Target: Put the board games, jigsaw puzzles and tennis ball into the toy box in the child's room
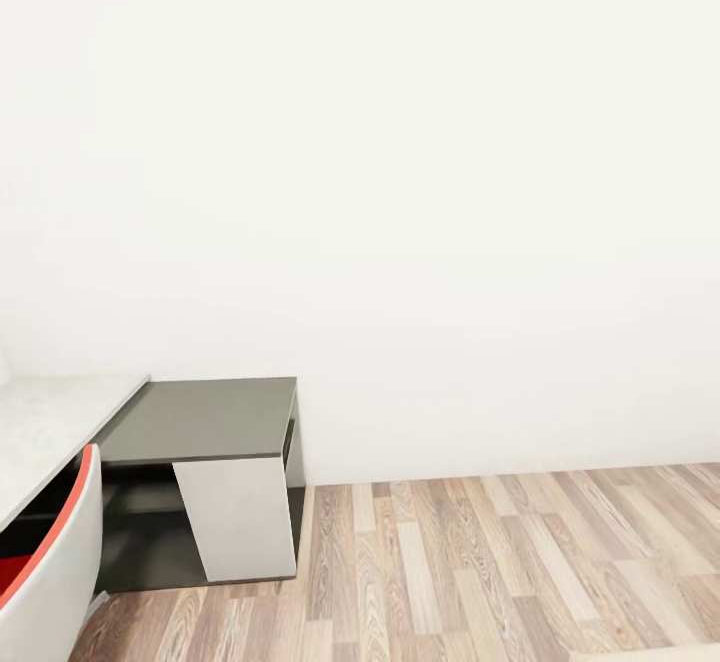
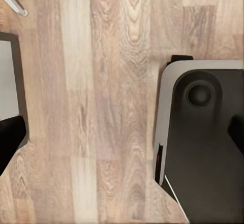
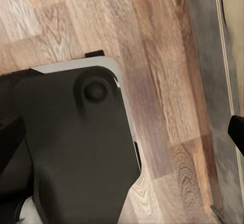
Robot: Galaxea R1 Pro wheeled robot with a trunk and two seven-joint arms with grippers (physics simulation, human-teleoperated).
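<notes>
From the head camera we see a blank white wall (image 1: 400,142) above a wood-plank floor (image 1: 500,562). The table (image 1: 45,422) shows as a pale grey-white top at the left edge. Butted against its end stands a lower dark grey shelf unit (image 1: 200,417) with a pale slanted side panel (image 1: 240,517). In front of the table, a grey chair back with a red rim (image 1: 55,562) juts into the corner.

At the left wrist, we look down at the floor (image 2: 91,107) and the robot's dark base (image 2: 203,148). Dark shapes at both side edges may be fingertips (image 2: 10,137), so we cannot tell the left gripper's state.

The right wrist again shows floor (image 3: 152,56) and base (image 3: 76,142), beside a grey strip (image 3: 203,56); dark tips (image 3: 236,130) sit at the edges, and that gripper's state is likewise unclear.
</notes>
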